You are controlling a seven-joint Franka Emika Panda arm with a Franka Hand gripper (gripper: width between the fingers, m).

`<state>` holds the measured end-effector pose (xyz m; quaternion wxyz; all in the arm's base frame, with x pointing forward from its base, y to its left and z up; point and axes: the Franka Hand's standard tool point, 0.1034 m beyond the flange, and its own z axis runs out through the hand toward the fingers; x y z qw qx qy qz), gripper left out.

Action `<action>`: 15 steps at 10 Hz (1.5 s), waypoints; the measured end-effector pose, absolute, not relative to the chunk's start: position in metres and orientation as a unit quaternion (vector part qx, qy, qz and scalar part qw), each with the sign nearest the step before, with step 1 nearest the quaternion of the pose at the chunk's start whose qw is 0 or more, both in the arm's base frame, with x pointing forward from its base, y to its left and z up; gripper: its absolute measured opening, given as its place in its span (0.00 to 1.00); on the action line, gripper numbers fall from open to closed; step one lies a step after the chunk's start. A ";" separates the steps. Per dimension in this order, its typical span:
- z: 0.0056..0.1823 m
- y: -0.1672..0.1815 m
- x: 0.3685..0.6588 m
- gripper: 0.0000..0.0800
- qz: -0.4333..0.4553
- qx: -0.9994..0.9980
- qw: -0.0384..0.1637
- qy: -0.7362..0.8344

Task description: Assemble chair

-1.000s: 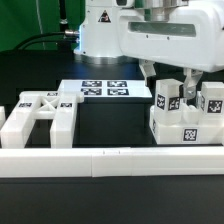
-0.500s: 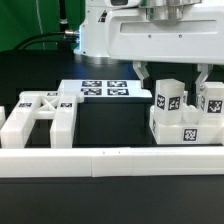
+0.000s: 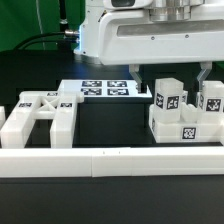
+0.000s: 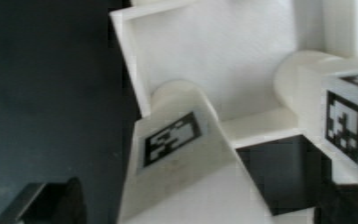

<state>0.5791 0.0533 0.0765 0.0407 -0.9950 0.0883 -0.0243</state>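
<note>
The chair's partial assembly [image 3: 186, 129] stands at the exterior view's right: a chunky white slab with two tagged square posts [image 3: 167, 97] [image 3: 212, 99] upright on it. My gripper [image 3: 172, 70] hangs open just above the posts, holding nothing. One dark finger [image 3: 139, 72] shows left of the nearer post and the other [image 3: 205, 72] between and above the posts. In the wrist view the two tagged posts [image 4: 179, 145] [image 4: 345, 112] rise from the white slab [image 4: 194, 60] right below the camera. A dark fingertip [image 4: 48, 205] shows at the frame edge.
A white frame piece [image 3: 40, 117] with crossed bars lies at the exterior view's left. The marker board [image 3: 103, 89] lies flat at the back centre. A long low white rail [image 3: 110, 160] runs along the front. The robot's white base [image 3: 100, 35] stands behind.
The gripper has stayed at the same height, and its fingers now stand a little wider apart. The chair's partial assembly has shifted slightly.
</note>
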 end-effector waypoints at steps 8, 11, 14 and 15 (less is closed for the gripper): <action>0.075 0.051 0.578 0.65 -0.027 -0.998 0.029 -0.050; 0.075 0.051 0.578 0.36 -0.026 -0.999 0.029 -0.034; 0.074 0.053 0.577 0.36 -0.021 -0.994 0.032 0.099; 0.074 0.052 0.577 0.36 -0.019 -0.988 0.034 0.148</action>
